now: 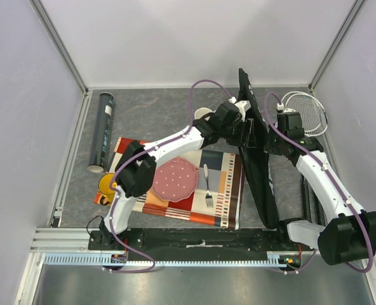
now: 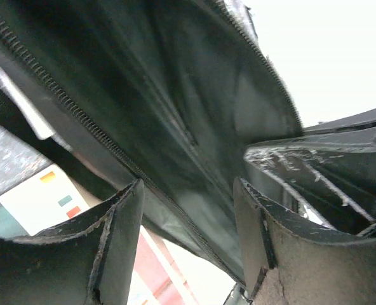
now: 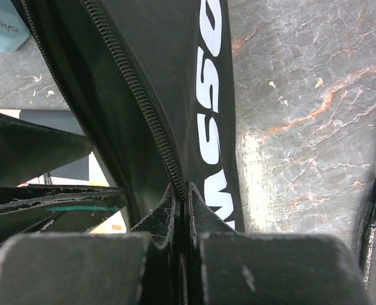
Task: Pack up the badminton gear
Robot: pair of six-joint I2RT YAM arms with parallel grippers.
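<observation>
You have one racket bag [image 1: 259,171] here, black, standing on its long edge and running from the far middle of the surface [image 1: 156,114] down toward the right arm's base. Both tools meet at its upper, far part. Your right tool [image 3: 183,190] is pressed together on the bag's zipper edge, with the white lettering just to the right of the pinch. Your left tool [image 2: 188,184] is spread, its two fingers [image 2: 121,235] apart. The bag's open mouth and zipper line run across the gap, and nothing is gripped.

One dark tube [image 1: 102,130] lies well apart from the bag, along the left edge of the surface. In the far right corner you can count one white-strung racket head [image 1: 305,111] for certain (a second frame may lie under it, but you cannot tell from above).

Of the rest, there is one of each:
- a patchwork placemat [image 1: 223,184], just left of the bag
- a pink plate [image 1: 174,178] on it
- a fork [image 1: 208,185] beside the plate
- a yellow mug [image 1: 105,185] at the mat's left end
- a light cup [image 1: 202,113], partly hidden behind the left arm
</observation>
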